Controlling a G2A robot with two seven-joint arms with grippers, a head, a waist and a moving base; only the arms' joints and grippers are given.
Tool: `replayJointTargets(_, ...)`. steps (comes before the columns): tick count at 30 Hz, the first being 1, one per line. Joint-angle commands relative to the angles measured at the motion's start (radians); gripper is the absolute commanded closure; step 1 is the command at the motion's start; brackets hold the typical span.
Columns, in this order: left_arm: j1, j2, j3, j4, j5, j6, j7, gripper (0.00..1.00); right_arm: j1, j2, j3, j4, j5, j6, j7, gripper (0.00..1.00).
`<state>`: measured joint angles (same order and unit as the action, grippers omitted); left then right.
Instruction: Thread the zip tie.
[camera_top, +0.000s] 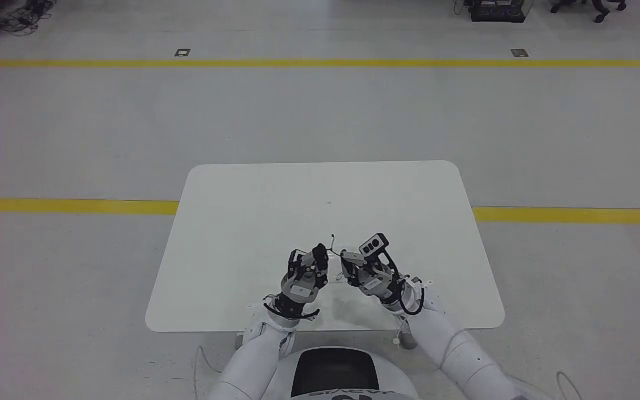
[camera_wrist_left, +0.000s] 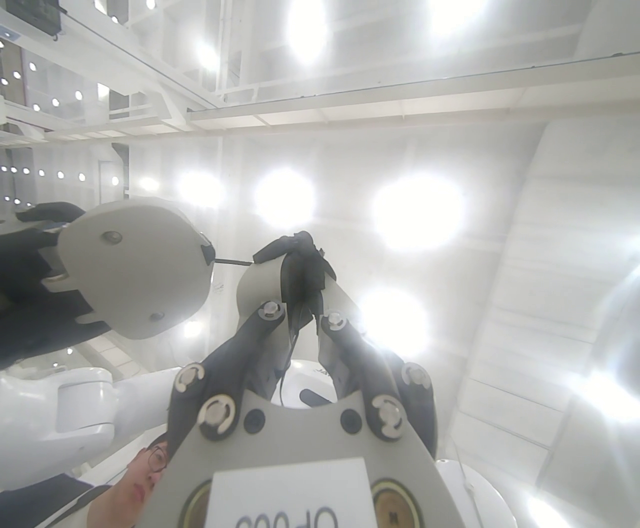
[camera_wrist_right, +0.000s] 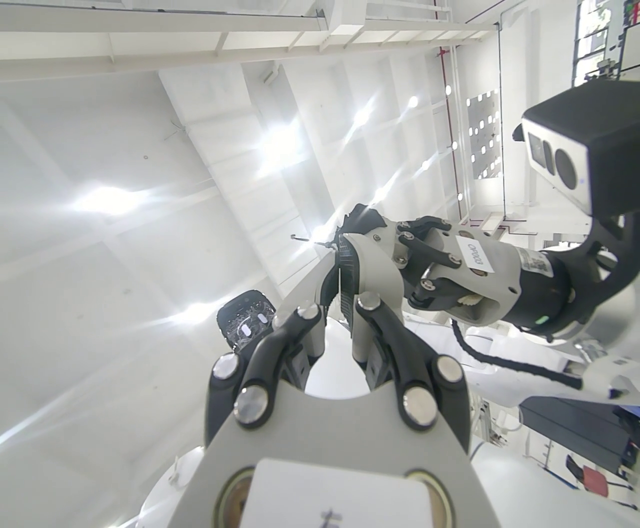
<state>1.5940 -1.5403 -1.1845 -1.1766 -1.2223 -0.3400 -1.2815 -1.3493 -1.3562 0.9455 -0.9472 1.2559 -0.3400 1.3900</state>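
zip tie (camera_wrist_left: 232, 261): thin black strap, held off the table between the two grippers. We see a short straight run of it bridging the gap from one gripper's tips to the other's.
left gripper (camera_wrist_left: 300, 257): raised over the near part of the table, tips pointing up. Its fingers (camera_wrist_left: 260, 290) are closed and the strap is pinched at the tips.
strap tail: in the left wrist view it runs back down the slot between the left fingers toward the palm, hanging loose there.
right gripper (camera_wrist_right: 340, 255): also raised and tipped up, just beside the left one. Its ridged pads (camera_wrist_right: 345, 285) are pressed flat together with no gap showing.
tie at right gripper: in the right wrist view a thin free end sticks out sideways past the closed tips, so we read it as clamped there too. The exact contact point is too small to make out.
gripper relation: the fingertips of the two meet or nearly meet. The left tips sit right against the right tips in the right wrist view, and we cannot tell whether they touch.
top view: both grippers sit side by side near the table's front edge, left arm on the left. A short black sliver of the tie pokes up between them, away from the robot.
threading: we cannot tell whether the tip is through the head — too small in every view.
table (camera_top: 320, 200): white, rounded corners.
floor: pale, with a yellow line (camera_top: 100, 63) beyond the table and another passing behind it.
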Motion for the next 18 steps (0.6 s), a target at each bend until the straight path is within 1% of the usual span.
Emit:
replayJointTargets(1,0.000,-0.001,0.001,0.000,-0.003,0.000,-0.002,1.00,0.000,0.000,0.000,0.002,0.001,0.000,0.000,1.00)
replayJointTargets(18,0.000,-0.001,0.001,0.000,-0.003,0.000,-0.002,1.00,-0.003,0.001,0.000,0.018,0.010,0.000,0.000,1.00)
